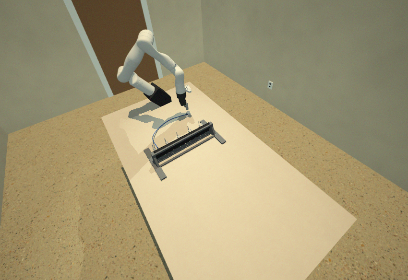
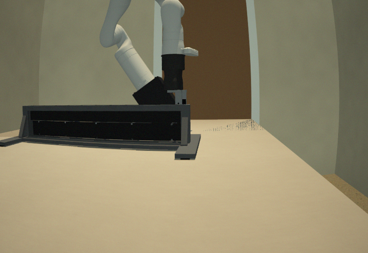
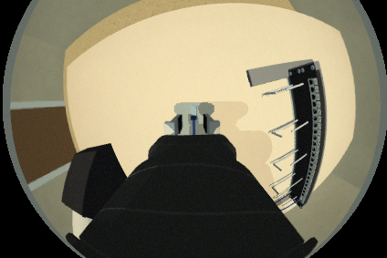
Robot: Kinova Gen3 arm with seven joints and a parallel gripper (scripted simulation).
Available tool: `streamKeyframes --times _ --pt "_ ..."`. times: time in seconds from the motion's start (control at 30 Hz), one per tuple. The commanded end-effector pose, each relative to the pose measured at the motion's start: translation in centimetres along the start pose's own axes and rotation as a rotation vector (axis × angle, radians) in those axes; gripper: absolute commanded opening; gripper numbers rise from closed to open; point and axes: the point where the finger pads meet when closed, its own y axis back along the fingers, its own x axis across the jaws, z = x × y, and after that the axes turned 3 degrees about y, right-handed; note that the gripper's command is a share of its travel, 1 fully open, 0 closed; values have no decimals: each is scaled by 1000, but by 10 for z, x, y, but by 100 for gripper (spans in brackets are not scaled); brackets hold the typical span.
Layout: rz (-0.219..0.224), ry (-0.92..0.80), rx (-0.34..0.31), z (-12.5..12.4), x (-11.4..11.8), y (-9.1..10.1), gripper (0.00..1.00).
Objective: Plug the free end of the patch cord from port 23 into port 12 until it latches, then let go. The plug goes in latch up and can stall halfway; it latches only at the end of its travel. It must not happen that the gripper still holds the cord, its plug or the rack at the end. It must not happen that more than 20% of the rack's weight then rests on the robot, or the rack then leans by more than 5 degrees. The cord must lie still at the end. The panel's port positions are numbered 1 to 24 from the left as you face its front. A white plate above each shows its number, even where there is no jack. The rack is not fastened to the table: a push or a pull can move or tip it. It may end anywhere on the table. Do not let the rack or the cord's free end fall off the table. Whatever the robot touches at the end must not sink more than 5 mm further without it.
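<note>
The hand (image 1: 186,109) (image 2: 180,102) (image 3: 193,120) stood partly open, gripping nothing, above the bench (image 1: 238,185) (image 2: 184,198) (image 3: 137,57). In the wrist view, the blue cord's free plug (image 3: 193,116) showed between and just beyond the fingertips. The rack (image 1: 183,139) (image 2: 107,108) (image 3: 302,121) stood upright nearby, apart from the hand.
</note>
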Motion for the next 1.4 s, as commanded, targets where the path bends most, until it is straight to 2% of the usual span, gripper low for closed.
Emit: streamKeyframes --times 0.0,0.83,1.37 --pt "2 -4 -1 1 0 -7 73" --pt "3 -4 -1 1 1 -50 73" --pt "3 -4 -2 1 1 -57 73"
